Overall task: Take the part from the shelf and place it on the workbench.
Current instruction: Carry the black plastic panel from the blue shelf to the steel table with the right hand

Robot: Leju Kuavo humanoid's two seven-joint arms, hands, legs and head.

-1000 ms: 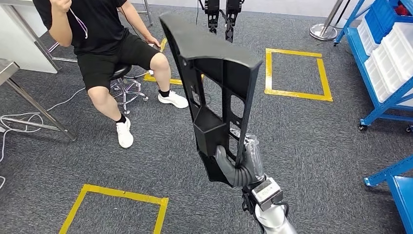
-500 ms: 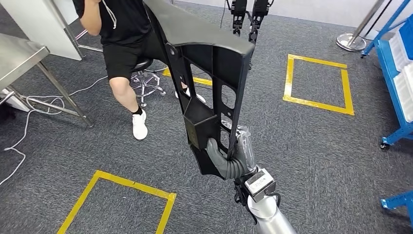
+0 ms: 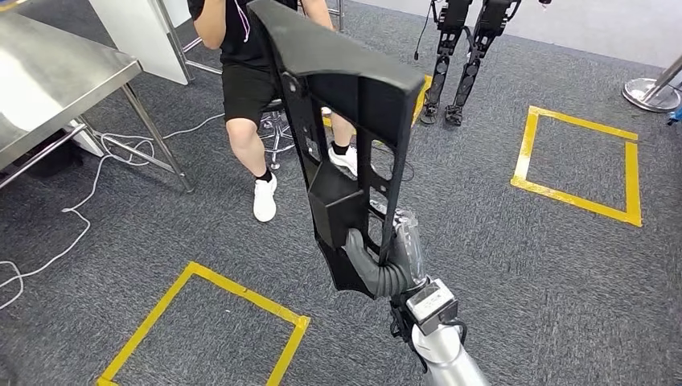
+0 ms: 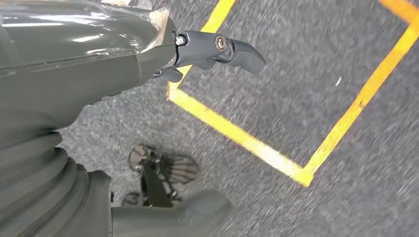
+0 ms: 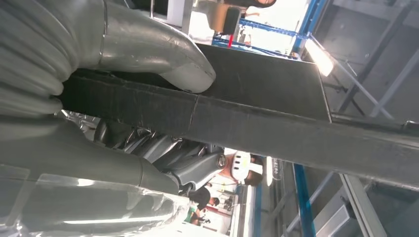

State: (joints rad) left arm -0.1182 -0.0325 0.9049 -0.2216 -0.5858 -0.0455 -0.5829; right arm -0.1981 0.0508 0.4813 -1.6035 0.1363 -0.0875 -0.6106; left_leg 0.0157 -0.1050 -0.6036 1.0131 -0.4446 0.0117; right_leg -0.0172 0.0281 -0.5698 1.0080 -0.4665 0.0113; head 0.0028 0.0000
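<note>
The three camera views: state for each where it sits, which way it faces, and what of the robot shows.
Head view: high on the body, facing forward and down at grey carpet, a steel table and a seated person; the right robot hand grips the black part.
Left wrist view: behind the left robot hand, facing down at carpet and yellow floor tape.
Right wrist view: behind the right robot hand, facing up along the part.
Shared: the head and right wrist views both show that hand and the part.

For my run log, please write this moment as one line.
right robot hand: grips black part upright | left robot hand: holds nothing | workbench: ahead-left | part not placed
</note>
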